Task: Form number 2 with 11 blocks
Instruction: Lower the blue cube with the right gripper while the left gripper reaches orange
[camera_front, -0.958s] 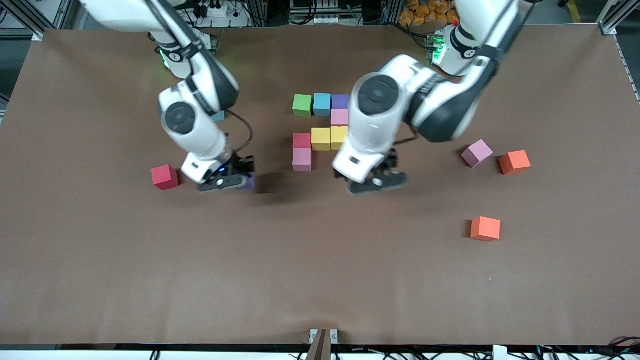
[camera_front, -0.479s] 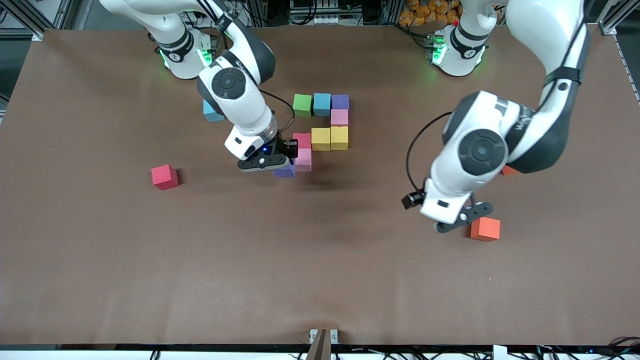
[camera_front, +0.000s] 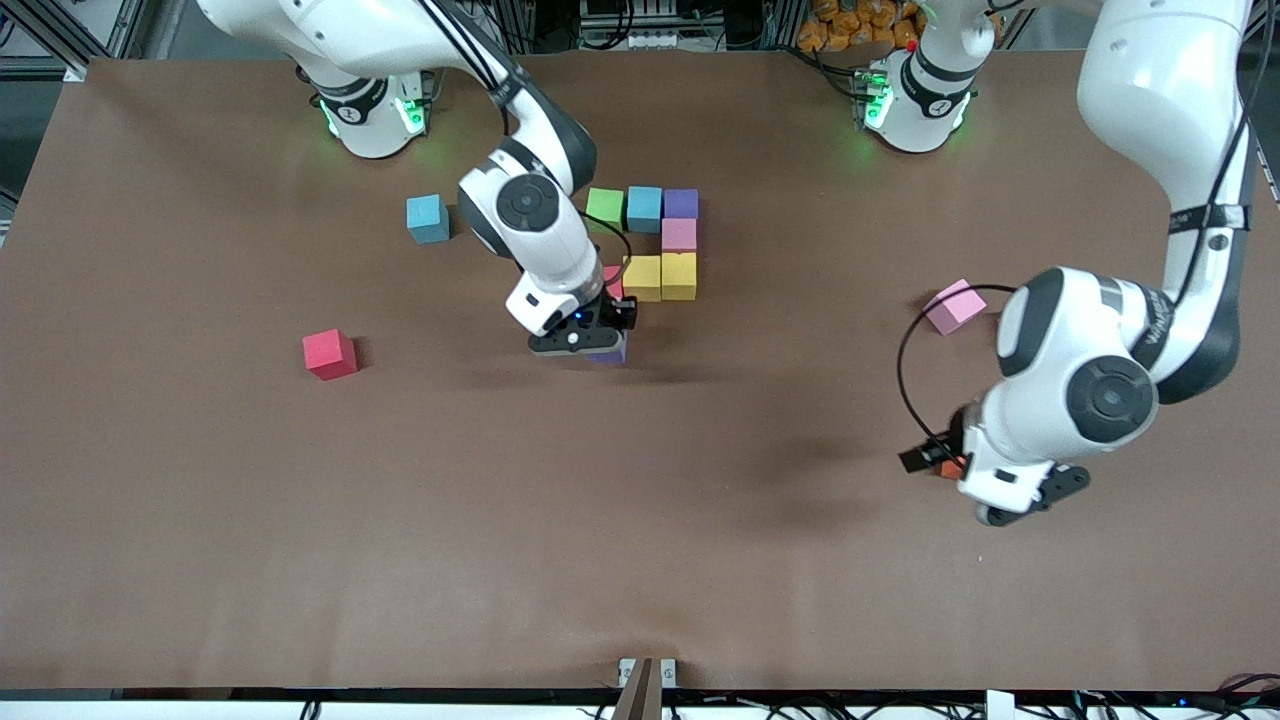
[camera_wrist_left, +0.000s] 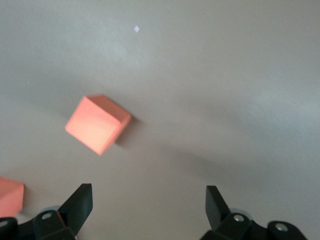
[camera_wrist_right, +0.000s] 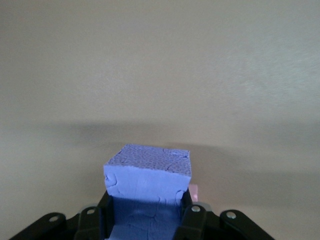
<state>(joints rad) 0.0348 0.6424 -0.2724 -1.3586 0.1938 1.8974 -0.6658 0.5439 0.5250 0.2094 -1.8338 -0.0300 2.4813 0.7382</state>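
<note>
Blocks of the partly built number 2 lie mid-table: green (camera_front: 604, 210), blue (camera_front: 644, 208) and purple (camera_front: 680, 204) in a row, a pink one (camera_front: 678, 235), two yellow ones (camera_front: 659, 277) and a red one (camera_front: 611, 278) half hidden by the right arm. My right gripper (camera_front: 590, 345) is shut on a purple block (camera_front: 610, 353) (camera_wrist_right: 147, 180), low over the table just nearer the camera than the red one. My left gripper (camera_front: 1015, 505) (camera_wrist_left: 149, 200) hangs open and empty beside an orange block (camera_front: 946, 467) (camera_wrist_left: 97, 124), which lies ahead of its fingers.
Loose blocks: a blue one (camera_front: 427, 218) and a red one (camera_front: 329, 354) toward the right arm's end, a pink one (camera_front: 952, 306) toward the left arm's end. Another orange block (camera_wrist_left: 10, 196) shows at the edge of the left wrist view.
The right gripper carried the purple block from beside the loose red block over to the figure. The left arm swung away from the figure to the orange block.
</note>
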